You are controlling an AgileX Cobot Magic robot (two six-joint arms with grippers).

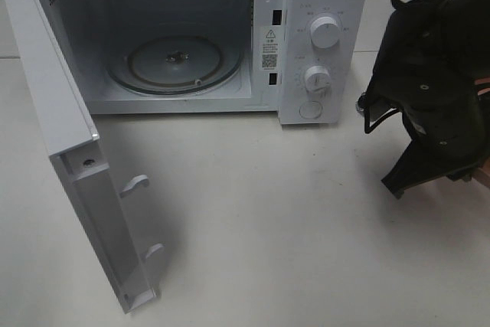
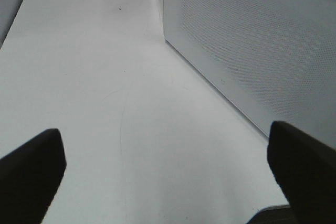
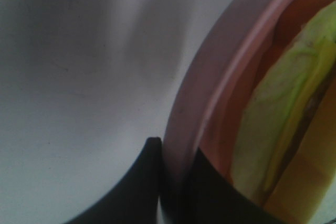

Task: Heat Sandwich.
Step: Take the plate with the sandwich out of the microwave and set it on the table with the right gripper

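The right arm sits at the right edge of the high view, its black wrist angled downward. The right gripper is pinched closed on the rim of the pink plate, 1 finger on each side. The left gripper hangs with its 2 dark fingers spread wide, gripping nothing.

Your way into the microwave cavity is open, only the glass turntable inside; the swung-out door (lower left) blocks that side.
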